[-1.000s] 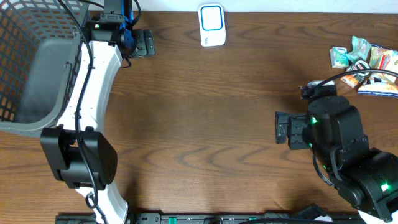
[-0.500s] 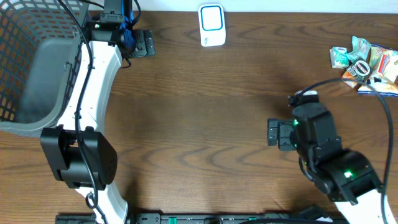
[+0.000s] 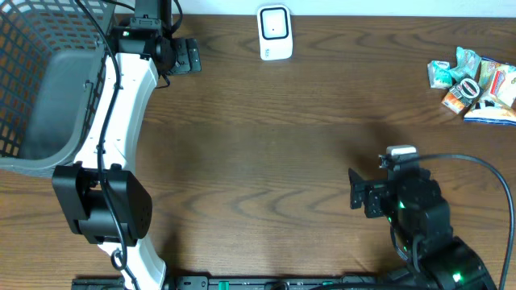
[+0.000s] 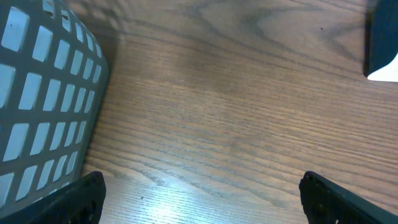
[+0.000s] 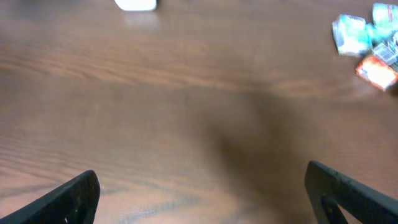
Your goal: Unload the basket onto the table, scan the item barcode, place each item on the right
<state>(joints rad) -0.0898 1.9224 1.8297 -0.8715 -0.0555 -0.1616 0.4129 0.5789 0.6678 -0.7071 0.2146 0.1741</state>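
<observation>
The counter (image 3: 266, 153) is dark brown wood with a strong wavy grain. Along its far edge, the overhead view shows a pale strip (image 3: 387, 6); little else of the room shows.

The right fingers (image 5: 71, 196) are spread wide, one tip in each lower corner of the right wrist view, with wood grain showing between them. The packets (image 5: 367, 46), a small heap of teal, orange and white wrappers, lie on the counter well ahead of these fingers, off to the right-hand finger's side and well apart from both tips. From overhead the heap (image 3: 474, 80) sits by the counter's far right edge. The white scanner (image 3: 275, 32) stands at the far edge. In the right wrist view it (image 5: 135, 4) is far ahead, toward the left-hand finger's side.

The left fingers (image 4: 78, 196) are also spread wide over bare wood. A grey mesh basket (image 4: 43, 93) stands just beside the left-hand tip. The packets are out of this view, and overhead they lie far from the left fingers.
</observation>
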